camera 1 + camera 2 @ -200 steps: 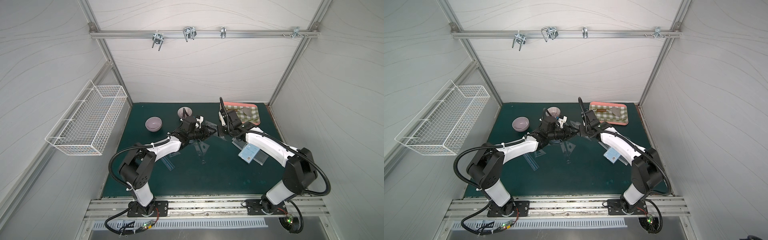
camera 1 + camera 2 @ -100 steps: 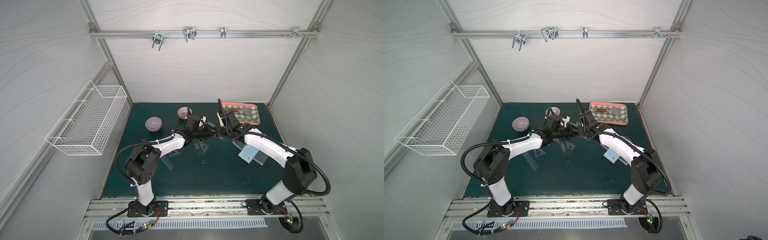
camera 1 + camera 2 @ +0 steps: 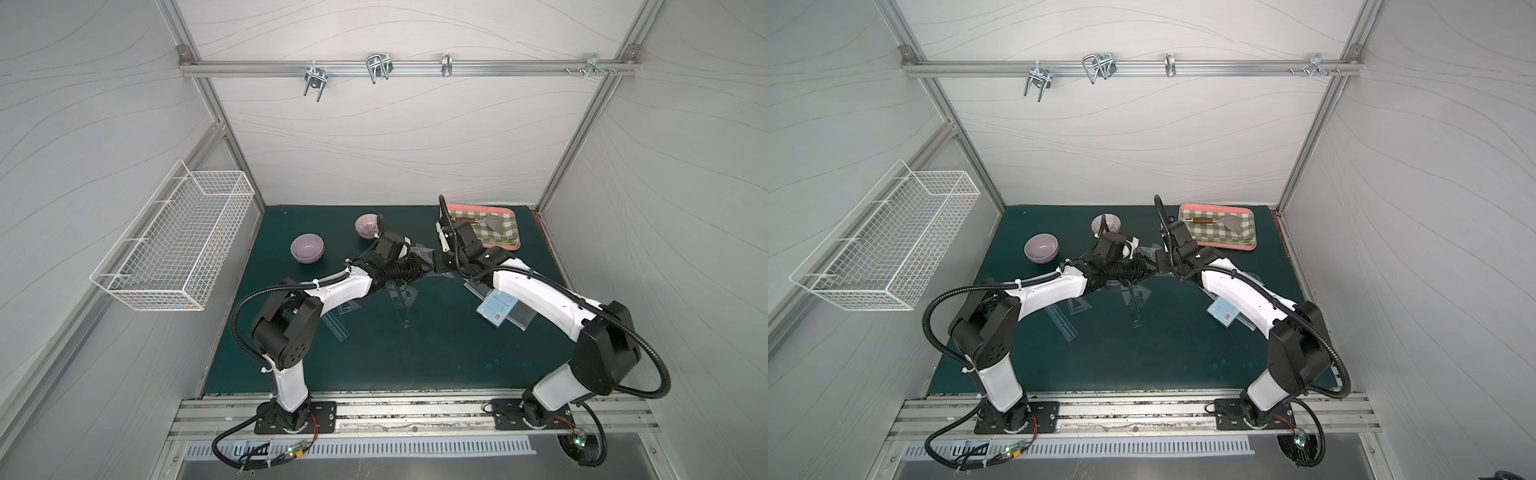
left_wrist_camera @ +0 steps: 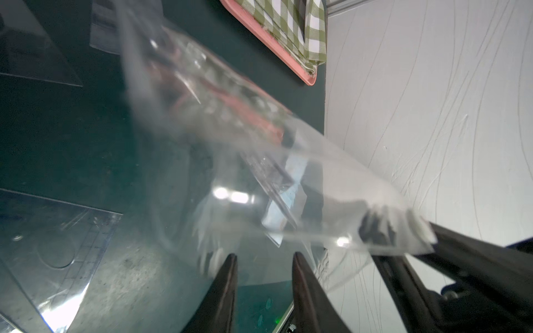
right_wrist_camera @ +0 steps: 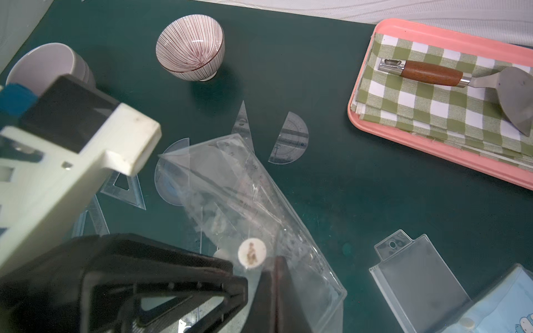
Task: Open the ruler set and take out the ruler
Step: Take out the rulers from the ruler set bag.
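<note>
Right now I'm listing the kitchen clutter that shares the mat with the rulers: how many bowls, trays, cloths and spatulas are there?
Bowls: 2, the lilac bowl and the striped bowl
Pink tray: 1
Checked cloth: 1
Spatula: 1
Total: 5

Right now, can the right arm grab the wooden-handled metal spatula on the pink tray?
Probably not yet: the right gripper is shut on the clear plastic bag. The wooden-handled spatula lies close and uncovered.

the mat (image 3: 415,361) lies bare in front; bowls (image 3: 306,247), a pink tray (image 3: 1229,247) and loose set squares (image 3: 403,305) crowd its back.
</note>
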Robot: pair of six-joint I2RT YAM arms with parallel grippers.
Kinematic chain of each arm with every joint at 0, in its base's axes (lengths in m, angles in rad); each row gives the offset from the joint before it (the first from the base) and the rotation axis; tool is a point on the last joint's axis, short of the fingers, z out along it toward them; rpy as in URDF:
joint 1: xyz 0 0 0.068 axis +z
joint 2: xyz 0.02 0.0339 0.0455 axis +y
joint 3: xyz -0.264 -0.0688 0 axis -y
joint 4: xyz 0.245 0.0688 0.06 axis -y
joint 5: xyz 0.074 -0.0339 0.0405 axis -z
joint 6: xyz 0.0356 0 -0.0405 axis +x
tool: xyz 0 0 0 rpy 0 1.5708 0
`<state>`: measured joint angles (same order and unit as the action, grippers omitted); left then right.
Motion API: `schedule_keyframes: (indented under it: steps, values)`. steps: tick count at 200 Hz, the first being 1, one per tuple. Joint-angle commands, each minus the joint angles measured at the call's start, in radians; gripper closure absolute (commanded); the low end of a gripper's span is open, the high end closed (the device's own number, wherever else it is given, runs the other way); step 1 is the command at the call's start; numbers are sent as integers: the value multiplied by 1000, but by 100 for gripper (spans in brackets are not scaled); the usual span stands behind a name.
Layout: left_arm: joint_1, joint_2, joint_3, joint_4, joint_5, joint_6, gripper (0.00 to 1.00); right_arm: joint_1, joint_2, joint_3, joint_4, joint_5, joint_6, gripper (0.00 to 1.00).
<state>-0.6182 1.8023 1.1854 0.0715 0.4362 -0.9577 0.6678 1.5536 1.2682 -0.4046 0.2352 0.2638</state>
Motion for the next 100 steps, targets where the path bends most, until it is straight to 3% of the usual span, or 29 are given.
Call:
schedule_keyframes:
  steps: [1,43,70,100]
  values:
    - [-6,15,43,34,-56,19,66,15,-45,-17,15,7,-6,100]
    - [-7,17,34,112,-88,-9,63,23,-57,-41,21,7,-6,100]
    - [-10,53,97,39,-83,9,62,25,-65,-45,26,9,-6,100]
    - [-19,84,129,2,-78,24,68,30,-68,-36,23,16,-12,100]
